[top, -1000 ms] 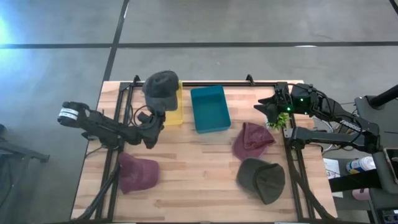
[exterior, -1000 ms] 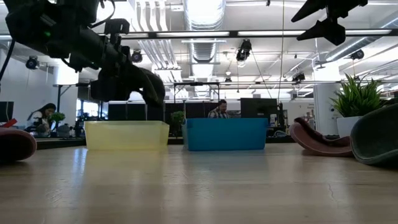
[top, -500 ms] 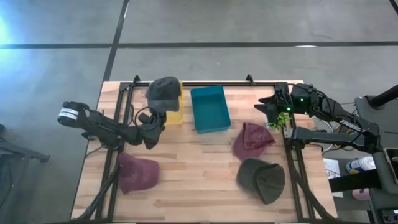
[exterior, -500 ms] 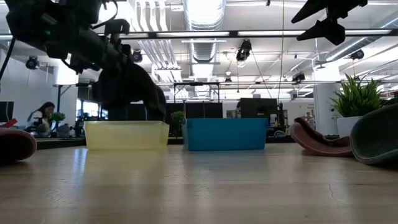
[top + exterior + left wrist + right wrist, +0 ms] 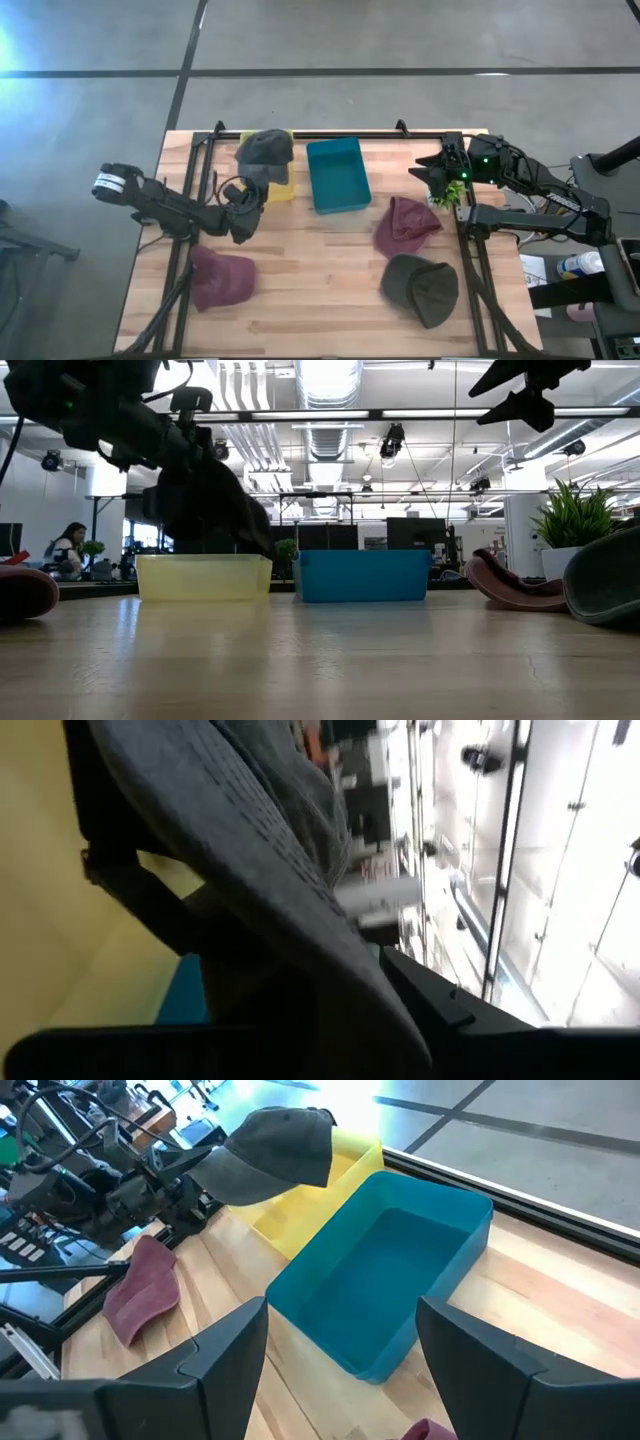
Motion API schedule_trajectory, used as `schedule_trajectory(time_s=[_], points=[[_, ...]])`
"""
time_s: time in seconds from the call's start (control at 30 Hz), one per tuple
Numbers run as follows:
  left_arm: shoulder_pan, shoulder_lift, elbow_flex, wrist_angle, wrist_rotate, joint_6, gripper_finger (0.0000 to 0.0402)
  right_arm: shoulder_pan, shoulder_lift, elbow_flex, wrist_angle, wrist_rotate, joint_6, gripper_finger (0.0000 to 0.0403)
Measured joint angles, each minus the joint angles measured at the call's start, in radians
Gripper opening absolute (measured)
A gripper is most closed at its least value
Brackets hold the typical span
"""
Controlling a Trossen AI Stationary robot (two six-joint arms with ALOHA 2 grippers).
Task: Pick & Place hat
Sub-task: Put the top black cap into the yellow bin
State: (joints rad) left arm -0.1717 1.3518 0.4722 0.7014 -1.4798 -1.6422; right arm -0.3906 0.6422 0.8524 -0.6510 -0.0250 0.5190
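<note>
Between the fingers of the left gripper (image 5: 250, 190) hangs a dark grey cap (image 5: 265, 152), pinched near its edge and held over the yellow bin (image 5: 283, 187) just ahead. Soft cloth like this looks light and floppy; its stiffer brim seems the surest place to grip. Beside that bin sits a teal bin (image 5: 338, 175). Farther out, three more hats lie on the wooden table (image 5: 310, 290). Well across it, the right gripper (image 5: 432, 170) waits with fingers spread.

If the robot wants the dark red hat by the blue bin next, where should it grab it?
Probably the raised crown of the maroon hat, coming straight down from above. It lies crumpled on the table, so a fold there gives the fingers something to pinch. The right gripper hovers nearest, with the fingers open.
</note>
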Motion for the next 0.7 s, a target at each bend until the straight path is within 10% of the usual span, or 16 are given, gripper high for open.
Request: schedule_trajectory(time_s=[0.7], points=[[-0.055, 0.0, -0.002, -0.044, -0.076, 0.104, 0.0066, 0.0, 0.0, 0.0, 0.002, -0.001, -0.008, 0.0249]])
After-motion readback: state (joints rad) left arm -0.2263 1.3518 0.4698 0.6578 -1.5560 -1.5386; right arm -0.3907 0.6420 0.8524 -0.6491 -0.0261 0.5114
